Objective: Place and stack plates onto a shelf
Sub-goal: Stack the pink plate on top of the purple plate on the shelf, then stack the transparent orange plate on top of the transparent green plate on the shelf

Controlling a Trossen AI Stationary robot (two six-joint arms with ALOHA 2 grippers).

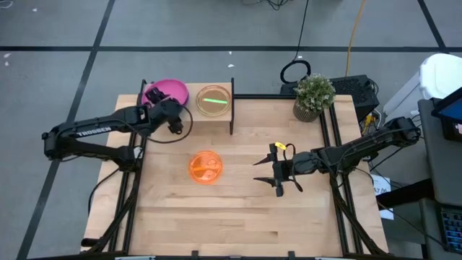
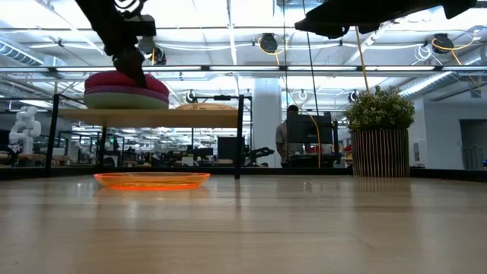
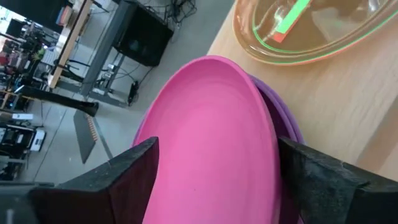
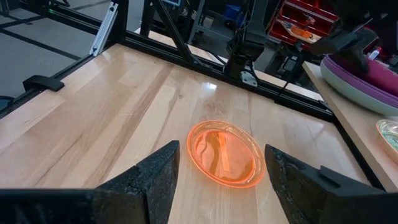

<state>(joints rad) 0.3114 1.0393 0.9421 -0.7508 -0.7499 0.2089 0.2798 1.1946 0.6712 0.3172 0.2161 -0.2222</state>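
Plates you are stacking sit partly on the small light-wood shelf (image 1: 216,115): a round magenta plastic plate (image 3: 211,143) tops the pile there, your left gripper (image 3: 217,180) straddling it with fingers spread (not clamping), while your right gripper (image 4: 221,177), fingers apart, hovers near the translucent orange plate (image 4: 225,153) on the tabletop (image 1: 238,217).

Both robot arms are dark, almost black, and made of long thin tubes with chunky joints. The left arm (image 1: 94,133) has white letters on its side that read TROSSEN. The right arm (image 1: 361,148) has a bit of yellow near its wrist. Each arm's fingers (image 3: 127,180) are flat, dark, rough-looking blocks.
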